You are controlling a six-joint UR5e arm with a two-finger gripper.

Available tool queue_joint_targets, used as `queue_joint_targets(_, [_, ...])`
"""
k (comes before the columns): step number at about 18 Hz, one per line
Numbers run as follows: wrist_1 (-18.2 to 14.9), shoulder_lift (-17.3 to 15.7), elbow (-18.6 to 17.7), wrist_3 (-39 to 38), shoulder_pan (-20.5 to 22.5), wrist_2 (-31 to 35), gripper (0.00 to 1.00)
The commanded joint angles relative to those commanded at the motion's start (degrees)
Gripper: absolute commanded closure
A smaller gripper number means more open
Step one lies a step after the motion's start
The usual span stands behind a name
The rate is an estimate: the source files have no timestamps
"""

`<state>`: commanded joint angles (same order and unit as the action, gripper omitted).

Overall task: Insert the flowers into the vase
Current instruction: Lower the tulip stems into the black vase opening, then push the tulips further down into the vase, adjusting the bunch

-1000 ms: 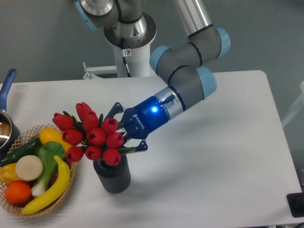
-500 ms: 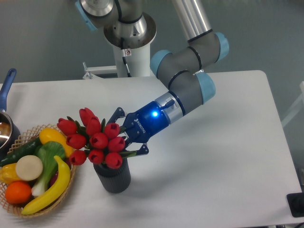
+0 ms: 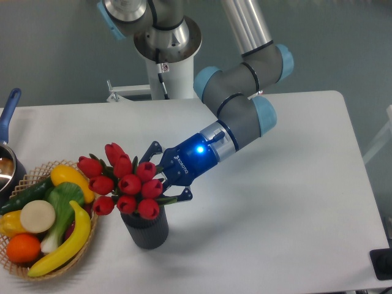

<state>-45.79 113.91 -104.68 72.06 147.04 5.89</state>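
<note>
A bunch of red tulip flowers (image 3: 125, 184) leans to the left over the mouth of the dark grey ribbed vase (image 3: 147, 229), with the lowest buds held above its rim. The stems are hidden behind the buds, so how deep they reach into the vase cannot be seen. My gripper (image 3: 162, 179) comes in from the right, level with the bunch, and is shut on the flowers' stems and leaves. Its fingertips are mostly covered by the buds.
A wicker basket (image 3: 35, 168) of toy fruit and vegetables stands just left of the vase, nearly touching the flowers. A pot with a blue handle (image 3: 9, 110) sits at the left edge. The robot base (image 3: 165, 67) is at the back. A black object (image 3: 383, 263) lies at the lower right corner.
The gripper and the flowers have moved down and slightly right, so the bunch now sits lower over the vase mouth. The vase and basket have not moved.
</note>
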Motion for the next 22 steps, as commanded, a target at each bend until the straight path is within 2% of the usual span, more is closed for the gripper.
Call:
queue_joint_targets(8, [0.09,0.79,-1.49,2.38,0.00,0.00,0.60])
queue_joint_targets(18, [0.18,1.49,-1.50,2.73,0.62,0.00,0.59])
queue_joint_targets(22, [0.26,1.50,-1.41,2.73,0.62,0.00,0.55])
